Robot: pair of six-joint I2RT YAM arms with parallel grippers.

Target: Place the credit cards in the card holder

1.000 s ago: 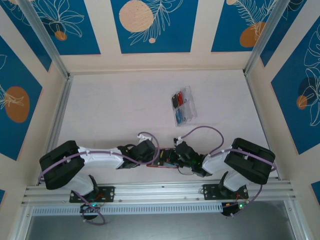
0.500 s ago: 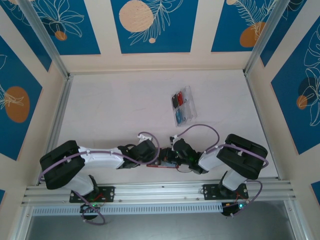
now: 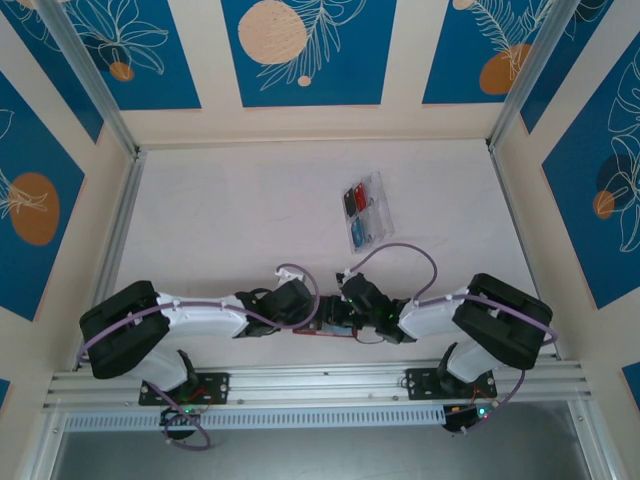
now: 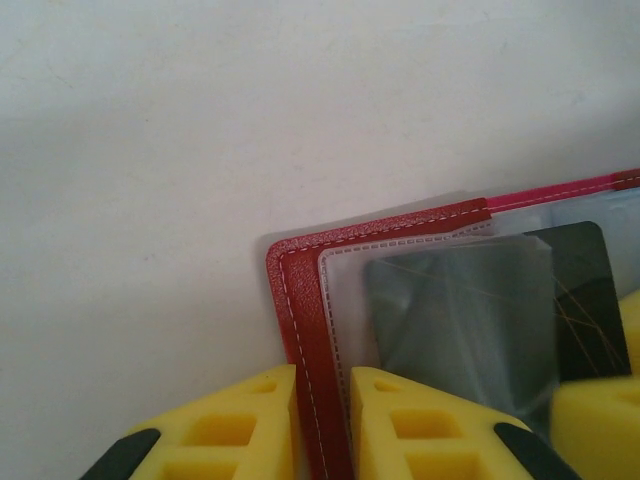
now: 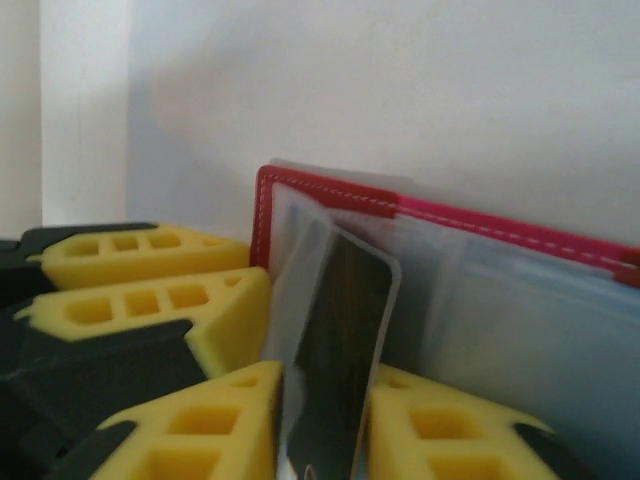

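The left end effector [image 4: 322, 385] is narrow, pinching the edge of the small red leather-like card holder [image 4: 300, 290], which lies open on the white desk [image 4: 200, 150]. The right end effector [image 5: 325, 385] flanks the black rectangular credit card [image 5: 345, 340], partly in a clear sleeve [image 5: 300, 280]; if it grips, I cannot tell. Better to push the card in straight, with the holder pinned.

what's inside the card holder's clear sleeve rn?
A black card, partly inside the front clear sleeve of the card holder. Its lower edge is covered by the left end effector fingers; contents of deeper sleeves can't be made out.
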